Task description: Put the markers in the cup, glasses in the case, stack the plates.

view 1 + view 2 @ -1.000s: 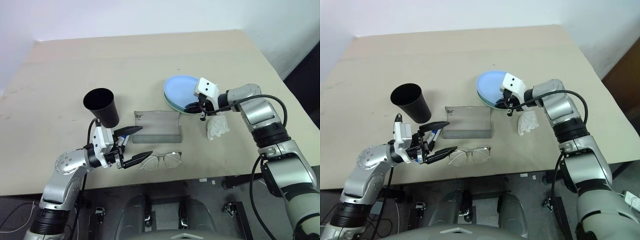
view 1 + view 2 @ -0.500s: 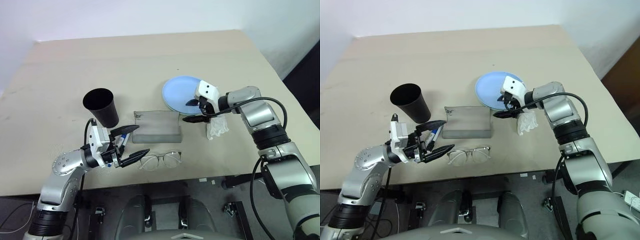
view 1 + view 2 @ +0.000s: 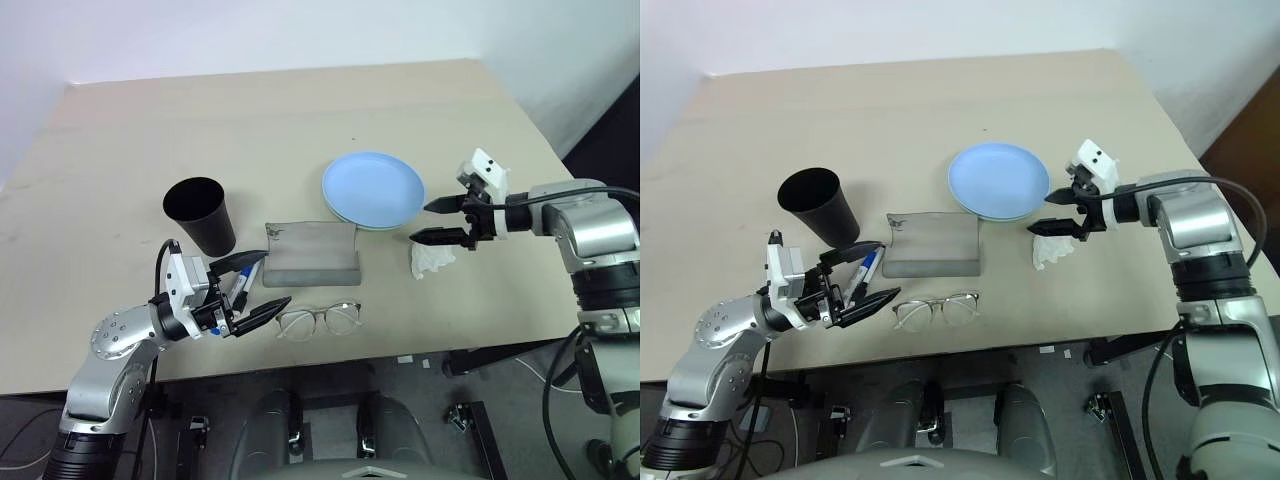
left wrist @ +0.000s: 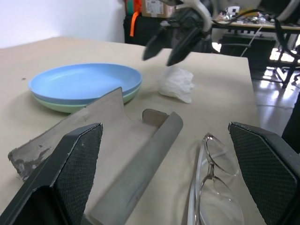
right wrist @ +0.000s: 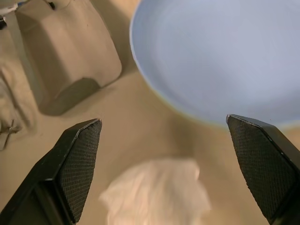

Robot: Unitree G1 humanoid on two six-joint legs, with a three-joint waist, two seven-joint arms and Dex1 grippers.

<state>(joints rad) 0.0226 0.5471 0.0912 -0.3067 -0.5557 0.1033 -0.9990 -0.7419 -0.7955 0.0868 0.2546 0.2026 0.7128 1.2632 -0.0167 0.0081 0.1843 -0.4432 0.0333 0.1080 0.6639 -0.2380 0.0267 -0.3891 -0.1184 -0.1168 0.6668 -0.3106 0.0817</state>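
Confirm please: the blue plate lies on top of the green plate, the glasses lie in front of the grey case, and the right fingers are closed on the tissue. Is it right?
One part is wrong. The right gripper is open and holds nothing; its fingers hang over the table above the tissue, as the left eye view shows. The blue plate does lie on the green plate, and the glasses lie in front of the grey case.

I see a crumpled white tissue [image 3: 433, 258] lying on the beige table [image 3: 250, 130], toward its right side. Beyond the table's right edge stand cluttered desks [image 4: 243, 23].

Silver arms, black cables, black textured fingers [image 4: 70, 178].
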